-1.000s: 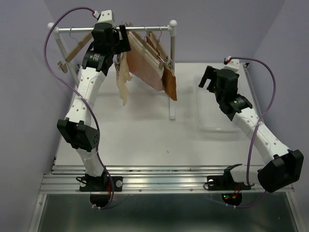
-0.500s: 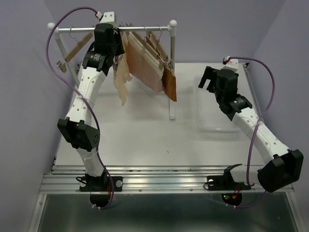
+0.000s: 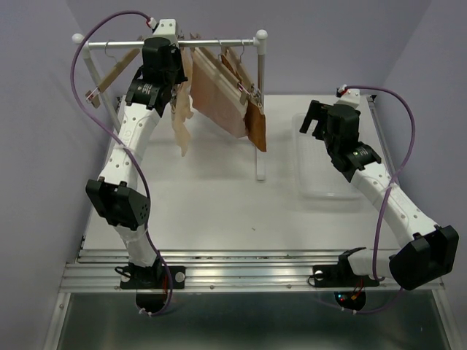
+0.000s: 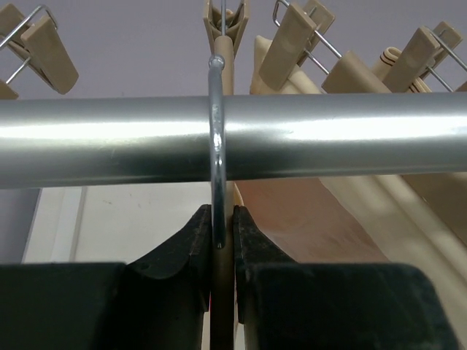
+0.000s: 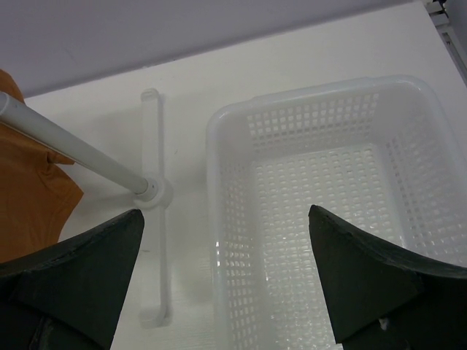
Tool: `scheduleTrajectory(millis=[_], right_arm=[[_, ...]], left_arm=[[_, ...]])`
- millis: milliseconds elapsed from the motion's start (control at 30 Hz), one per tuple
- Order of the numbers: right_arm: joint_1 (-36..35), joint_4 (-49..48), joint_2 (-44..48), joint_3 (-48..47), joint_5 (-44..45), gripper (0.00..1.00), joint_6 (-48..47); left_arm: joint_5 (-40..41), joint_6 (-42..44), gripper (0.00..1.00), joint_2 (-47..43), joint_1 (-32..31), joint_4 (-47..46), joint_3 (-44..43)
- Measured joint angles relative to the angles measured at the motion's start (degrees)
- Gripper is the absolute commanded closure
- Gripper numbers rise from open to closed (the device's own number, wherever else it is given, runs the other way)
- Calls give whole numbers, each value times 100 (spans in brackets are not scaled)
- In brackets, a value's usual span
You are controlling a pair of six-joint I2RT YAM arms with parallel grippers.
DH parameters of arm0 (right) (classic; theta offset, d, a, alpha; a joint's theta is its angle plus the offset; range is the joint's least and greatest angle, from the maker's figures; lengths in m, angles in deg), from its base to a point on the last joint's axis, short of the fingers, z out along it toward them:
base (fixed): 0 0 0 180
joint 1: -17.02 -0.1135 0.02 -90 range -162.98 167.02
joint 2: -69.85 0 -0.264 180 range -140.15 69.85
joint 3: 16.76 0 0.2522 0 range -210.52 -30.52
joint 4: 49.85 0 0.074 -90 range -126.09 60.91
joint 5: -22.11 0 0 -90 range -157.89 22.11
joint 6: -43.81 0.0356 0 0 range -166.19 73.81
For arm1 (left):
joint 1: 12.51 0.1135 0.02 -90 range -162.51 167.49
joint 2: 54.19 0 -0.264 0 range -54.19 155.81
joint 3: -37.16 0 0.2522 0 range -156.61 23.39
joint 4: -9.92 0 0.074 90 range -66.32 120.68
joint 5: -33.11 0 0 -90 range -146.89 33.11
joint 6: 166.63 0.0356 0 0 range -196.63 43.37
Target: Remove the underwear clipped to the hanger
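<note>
The left gripper [image 4: 221,227], jaws pinched on a wooden hanger's thin wire hook [image 4: 215,124], has just closed at the shiny metal rail [image 4: 343,138]. That swings the still-clipped pale cream briefs [image 3: 181,120] away from the others. The dusty pink briefs [image 3: 215,98] and rust brown briefs [image 3: 256,130] hang close beside, and the right gripper [image 5: 226,219] waits open over the white plastic basket [image 5: 306,91].

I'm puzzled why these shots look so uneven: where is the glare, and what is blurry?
Left wrist view: a white glare streak along the rail, and the left claw, shut on the hanger, is dark and soft. Right wrist view: the open right claw is a blurred silhouette, the basket sharp. Top view: even light, no blur.
</note>
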Motion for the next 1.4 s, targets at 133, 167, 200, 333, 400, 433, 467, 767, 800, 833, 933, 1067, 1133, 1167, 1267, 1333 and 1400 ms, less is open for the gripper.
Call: scheduleTrajectory(millis=[133, 167, 200, 333, 400, 433, 467, 767, 800, 833, 933, 1067, 1133, 1167, 1267, 1333, 1400], right_arm=[[0, 0, 2, 0, -138, 0, -24], [0, 0, 2, 0, -179, 0, -39], [0, 0, 2, 0, -219, 0, -46], [0, -9, 4, 15, -374, 0, -66], [0, -15, 4, 26, -426, 0, -79], [0, -17, 4, 26, -446, 0, -85], [-2, -22, 4, 26, -463, 0, -90], [0, -44, 4, 28, -586, 0, -105], [0, -61, 4, 28, -614, 0, -105], [-2, -81, 4, 28, -638, 0, -107], [0, -168, 4, 33, -732, 0, -131], [0, -330, 4, 114, -879, 0, -188], [0, -348, 2, 153, -951, 0, -236], [0, -385, 7, 181, -1008, 0, -304], [0, -448, 48, 284, -1445, 0, -787], [0, -463, 125, 378, -1853, 0, -1285], [0, -391, 192, 407, -2422, 0, -1869]], left_arm=[[-46, 90, 100, -254, 0, -188, 365], [-63, 107, 100, -339, 0, -227, 472], [-72, 118, 100, -404, 0, -258, 555], [-83, 149, 100, -601, 0, -356, 715], [-85, 160, 100, -682, 0, -409, 761], [-85, 166, 100, -717, 0, -435, 796], [-85, 168, 100, -769, 0, -442, 828], [-81, 173, 100, -1117, 0, -560, 1211], [-83, 170, 100, -1176, 0, -616, 1355], [-85, 170, 100, -1272, -2, -621, 1530], [-105, 170, 100, -1554, -37, -710, 2087], [-127, 170, 100, -1974, -114, -748, 2702], [-149, 170, 100, -2159, -151, -772, 2848], [-166, 166, 100, -2282, -179, -822, 2959], [-184, 22, 100, -2813, -326, -977, 3543], [-201, -136, 100, -3182, -505, -1034, 3989], [-101, -291, 100, -3475, -785, -979, 4354]])
